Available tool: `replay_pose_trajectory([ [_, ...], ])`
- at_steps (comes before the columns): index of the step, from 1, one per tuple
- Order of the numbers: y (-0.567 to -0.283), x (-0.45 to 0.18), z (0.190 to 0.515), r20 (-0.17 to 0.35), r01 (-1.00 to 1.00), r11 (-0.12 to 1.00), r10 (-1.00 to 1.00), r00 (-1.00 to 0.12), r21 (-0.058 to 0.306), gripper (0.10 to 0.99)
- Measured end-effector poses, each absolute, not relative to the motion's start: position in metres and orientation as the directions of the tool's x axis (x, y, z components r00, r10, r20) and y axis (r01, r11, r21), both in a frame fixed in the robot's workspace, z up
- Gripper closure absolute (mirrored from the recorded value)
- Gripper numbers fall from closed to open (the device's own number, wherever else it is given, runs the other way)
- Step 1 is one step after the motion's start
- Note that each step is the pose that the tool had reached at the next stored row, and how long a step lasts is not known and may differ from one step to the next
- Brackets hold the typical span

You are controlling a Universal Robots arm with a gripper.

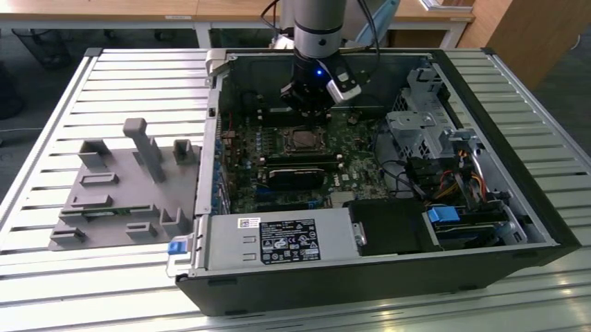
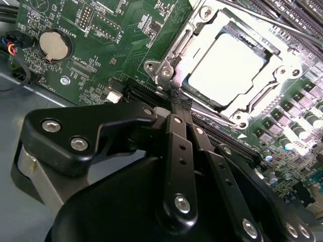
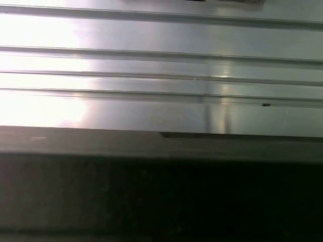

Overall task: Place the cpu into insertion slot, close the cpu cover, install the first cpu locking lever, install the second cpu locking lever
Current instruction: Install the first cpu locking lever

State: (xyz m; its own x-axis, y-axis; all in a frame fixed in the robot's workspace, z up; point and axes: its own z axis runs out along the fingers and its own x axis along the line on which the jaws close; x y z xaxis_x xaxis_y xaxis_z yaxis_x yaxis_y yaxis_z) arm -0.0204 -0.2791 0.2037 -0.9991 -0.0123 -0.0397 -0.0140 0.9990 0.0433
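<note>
The cpu, a pale square chip, lies in the insertion slot on the green board inside the open computer case. The silvery cpu cover lies flat around it, and the chip shows through its window. My gripper is shut. Its two black fingers are pressed together, and their tips sit at the socket's edge against a thin metal lever that runs along that side. A second thin lever rod crosses the socket's far side. In the exterior view my gripper hangs just behind the socket.
A long black card lies close in front of the socket. A drive cage and cables fill the case's right side, and a power supply sits at the front. A grey fixture rests on the slatted table.
</note>
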Motion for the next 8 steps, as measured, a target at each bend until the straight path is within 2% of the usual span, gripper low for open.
replay_pose_trajectory([
  [8,-0.2821,-0.0203,0.2029,-0.040,-0.014,0.998,-0.011,-0.999,0.059,0.980],
])
